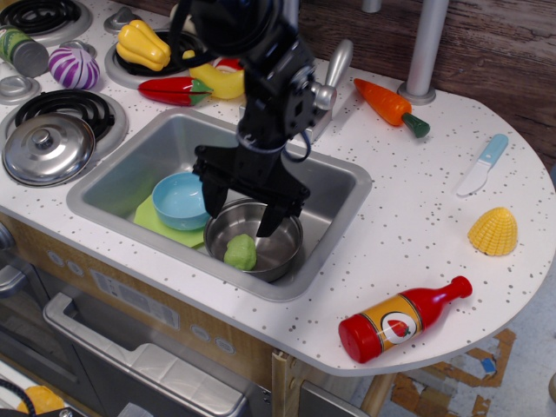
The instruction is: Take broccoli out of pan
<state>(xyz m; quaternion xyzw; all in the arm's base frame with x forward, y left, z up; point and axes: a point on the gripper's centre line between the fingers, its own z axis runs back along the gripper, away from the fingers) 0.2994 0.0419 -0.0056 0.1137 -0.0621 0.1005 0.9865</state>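
Note:
The light-green lumpy broccoli [241, 252] lies at the front of the shiny steel pan [282, 252], which stands in the sink [165, 143]. My black gripper [238, 215] hangs open just above the pan. One finger is over the pan's left rim, the other over its middle. The broccoli sits below and slightly in front of the fingertips, untouched. The arm hides the pan's handle.
A light-blue bowl [178, 198] on a green mat [155, 221] sits left of the pan. A steel lid [48, 148] rests on a burner at left. The faucet, toy vegetables, a carrot [388, 106], knife [483, 162], corn [493, 231] and ketchup bottle [403, 318] lie around.

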